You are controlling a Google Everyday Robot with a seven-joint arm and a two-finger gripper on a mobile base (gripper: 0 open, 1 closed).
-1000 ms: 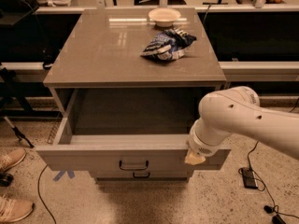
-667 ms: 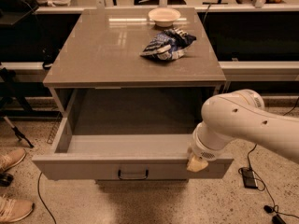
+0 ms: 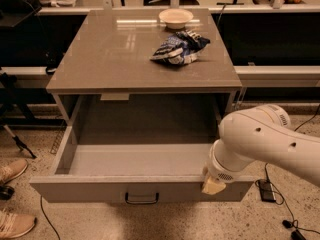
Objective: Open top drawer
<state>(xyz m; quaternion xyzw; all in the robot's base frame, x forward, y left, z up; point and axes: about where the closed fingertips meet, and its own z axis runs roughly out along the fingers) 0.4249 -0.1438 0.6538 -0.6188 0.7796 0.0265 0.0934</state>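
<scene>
Top drawer (image 3: 75, 190), hand (image 3: 213, 185) half-hidden at front rim

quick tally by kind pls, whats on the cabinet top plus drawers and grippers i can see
bowl, on the cabinet top: 1
snack bag, blue and white, on the cabinet top: 1
top drawer, open: 1
gripper, at the right end of the drawer's front: 1
total: 4

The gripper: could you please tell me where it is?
In the camera view the gripper sits low right, at the front edge of the open top drawer, right of its black handle.
</scene>
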